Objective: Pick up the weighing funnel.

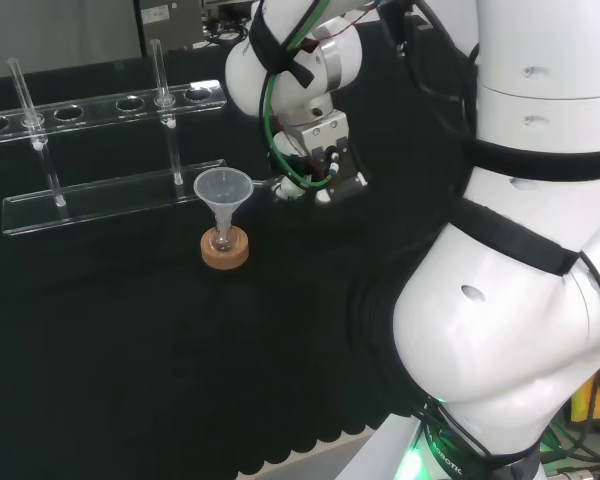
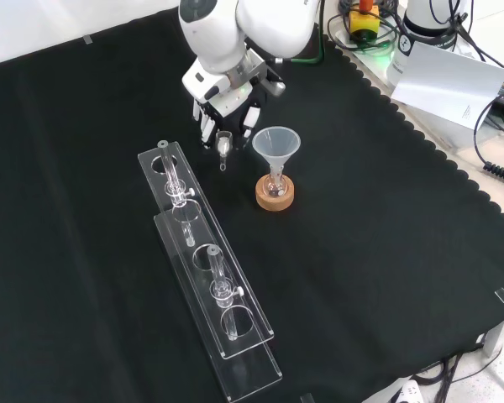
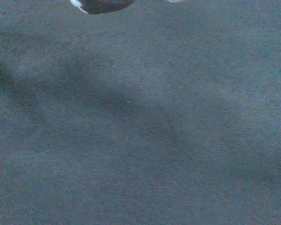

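Just left of the big funnel (image 2: 275, 144) in the front view, the hand (image 2: 228, 102) has its fingers (image 2: 207, 126) pinching the weighing funnel (image 2: 224, 146).

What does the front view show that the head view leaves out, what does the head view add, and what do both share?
The front view gives a white sheet of paper at its right edge. It also gives the weighing funnel, which appears pinched in the hand. The head view gives the arm's big white links at its right. Both show the funnel standing in a small flask on a cork ring, with the clear tube rack nearby.
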Controlling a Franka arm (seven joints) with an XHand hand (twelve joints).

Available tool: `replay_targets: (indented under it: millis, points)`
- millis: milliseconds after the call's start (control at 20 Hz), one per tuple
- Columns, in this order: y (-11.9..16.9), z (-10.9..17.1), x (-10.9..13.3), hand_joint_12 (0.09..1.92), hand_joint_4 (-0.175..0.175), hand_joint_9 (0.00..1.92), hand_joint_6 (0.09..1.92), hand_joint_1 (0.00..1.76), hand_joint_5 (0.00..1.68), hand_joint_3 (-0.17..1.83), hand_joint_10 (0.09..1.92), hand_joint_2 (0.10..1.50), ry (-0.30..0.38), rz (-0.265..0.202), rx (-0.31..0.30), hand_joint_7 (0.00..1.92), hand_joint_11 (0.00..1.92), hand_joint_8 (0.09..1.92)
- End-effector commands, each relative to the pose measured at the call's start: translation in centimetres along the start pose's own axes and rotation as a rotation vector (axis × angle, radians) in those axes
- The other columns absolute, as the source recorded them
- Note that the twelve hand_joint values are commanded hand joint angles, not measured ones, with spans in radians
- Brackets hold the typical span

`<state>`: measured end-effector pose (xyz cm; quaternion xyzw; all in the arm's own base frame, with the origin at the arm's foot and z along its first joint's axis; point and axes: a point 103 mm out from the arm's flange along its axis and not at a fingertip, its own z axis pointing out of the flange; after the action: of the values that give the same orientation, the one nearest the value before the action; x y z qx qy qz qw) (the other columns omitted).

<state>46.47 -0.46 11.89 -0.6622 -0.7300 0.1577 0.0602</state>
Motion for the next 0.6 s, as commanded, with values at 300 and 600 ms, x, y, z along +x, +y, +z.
replay_targets:
  millis: [300,600]
  points:
    - [-3.9,-1.8,-4.4,0.91,0.129,1.45,0.79,1.09,1.14,-0.17,0.14,1.13,-0.029,0.086,-0.001,1.34,1.04,0.42]
    - [-5.6,-2.9,-5.7,0.91,0.130,1.45,0.79,1.09,1.14,-0.17,0.13,1.13,-0.028,0.104,-0.002,1.34,1.04,0.42]
